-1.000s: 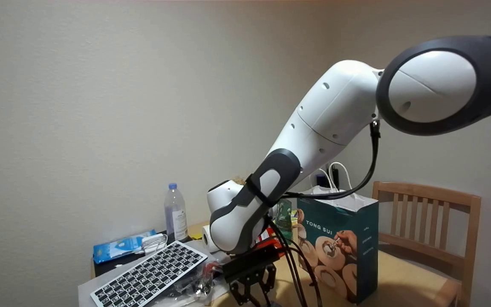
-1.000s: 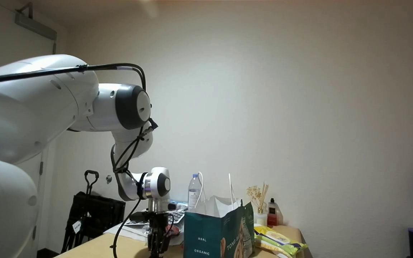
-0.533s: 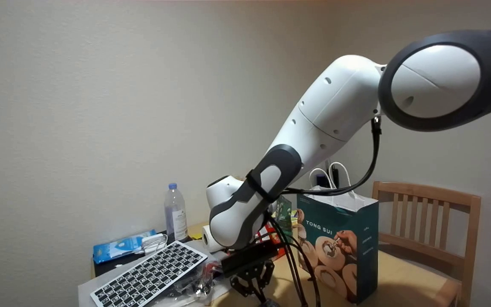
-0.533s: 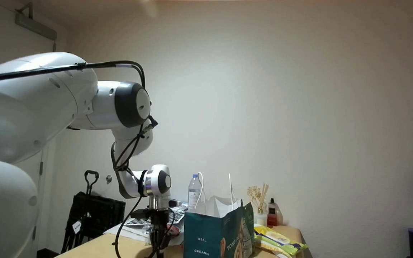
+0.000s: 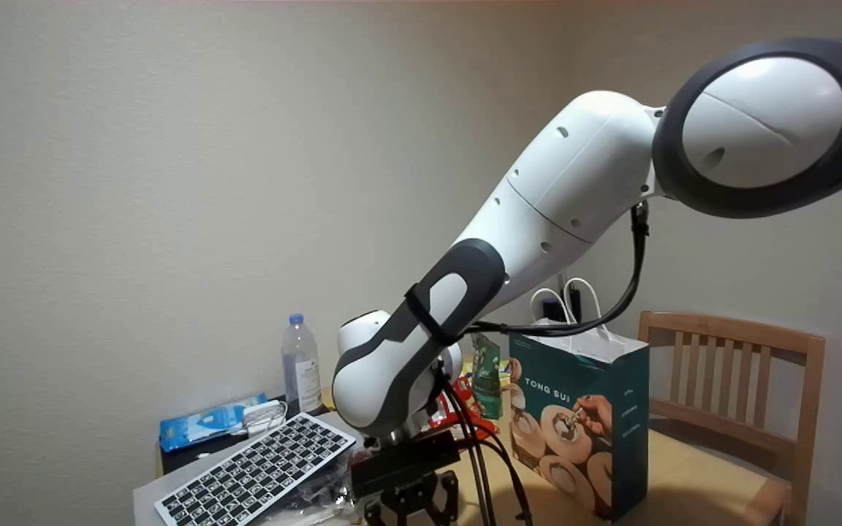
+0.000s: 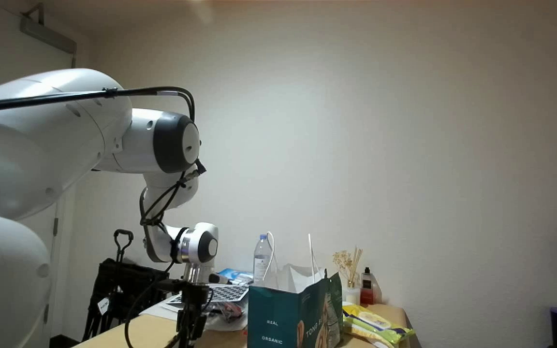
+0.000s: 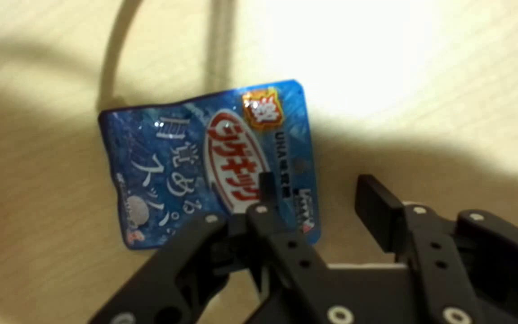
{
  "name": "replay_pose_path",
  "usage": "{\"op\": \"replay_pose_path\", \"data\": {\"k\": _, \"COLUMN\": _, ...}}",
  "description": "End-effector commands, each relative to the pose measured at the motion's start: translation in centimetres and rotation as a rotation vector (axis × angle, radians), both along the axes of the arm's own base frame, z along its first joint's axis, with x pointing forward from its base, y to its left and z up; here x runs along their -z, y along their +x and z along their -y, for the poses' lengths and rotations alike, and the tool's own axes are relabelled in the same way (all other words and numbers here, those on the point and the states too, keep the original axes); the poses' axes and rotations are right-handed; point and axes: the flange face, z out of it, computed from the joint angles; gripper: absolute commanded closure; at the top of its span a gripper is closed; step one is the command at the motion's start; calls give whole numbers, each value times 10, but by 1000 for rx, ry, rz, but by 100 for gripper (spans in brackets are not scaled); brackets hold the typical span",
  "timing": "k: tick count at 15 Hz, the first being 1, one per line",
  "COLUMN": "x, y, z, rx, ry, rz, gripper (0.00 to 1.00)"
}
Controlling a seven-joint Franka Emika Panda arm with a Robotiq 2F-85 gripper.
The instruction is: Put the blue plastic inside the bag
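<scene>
Reads “UHA味覚糖” on the blue packet (image 7: 187, 166) in the wrist view, just beside one of the fingers (image 7: 268, 195), with “激” beyond the fingertips, “シゲキック” partly behind that finger and “目覚める” farther out. Reads “TONG SUI” on the bag (image 5: 574, 409), off to one side of the fingers in exterior views, plus “REAL” and “ORGANIC” on its side panel (image 6: 273, 309).

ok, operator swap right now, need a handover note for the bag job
Gripper: open, jaws apart above the table, nothing held.
Blue UHA packet: lying on the table, mostly left of the jaw gap in the wrist view; contact with the gripper can't be told.
TONG SUI paper bag: upright on the table, top looks open in an exterior view.
Done: gripper is over the packet area; no grasp yet.
Left: probably center on packet, grip, lift, release inside bag.
</scene>
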Motion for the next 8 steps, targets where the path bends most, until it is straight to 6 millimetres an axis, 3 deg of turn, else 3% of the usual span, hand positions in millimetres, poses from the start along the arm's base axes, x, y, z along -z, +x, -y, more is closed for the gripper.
{"op": "replay_pose_path", "data": {"k": 1, "x": 1, "y": -26, "z": -22, "rx": -7, "ry": 25, "rz": -25, "gripper": 19}}
{"op": "replay_pose_path", "data": {"k": 2, "x": 1, "y": -28, "z": -24, "rx": -17, "ry": 14, "rz": -20, "gripper": 14}}
{"op": "replay_pose_path", "data": {"k": 3, "x": 4, "y": -11, "z": -17, "rx": -24, "ry": 9, "rz": -16, "gripper": 31}}
{"op": "replay_pose_path", "data": {"k": 5, "x": 6, "y": -16, "z": -22, "rx": -33, "ry": 6, "rz": -21, "gripper": 18}}
{"op": "replay_pose_path", "data": {"k": 6, "x": 7, "y": -15, "z": -18, "rx": -19, "ry": 1, "rz": -20, "gripper": 1}}
{"op": "replay_pose_path", "data": {"k": 8, "x": 8, "y": -14, "z": -7, "rx": 41, "ry": 2, "rz": -20, "gripper": 1}}
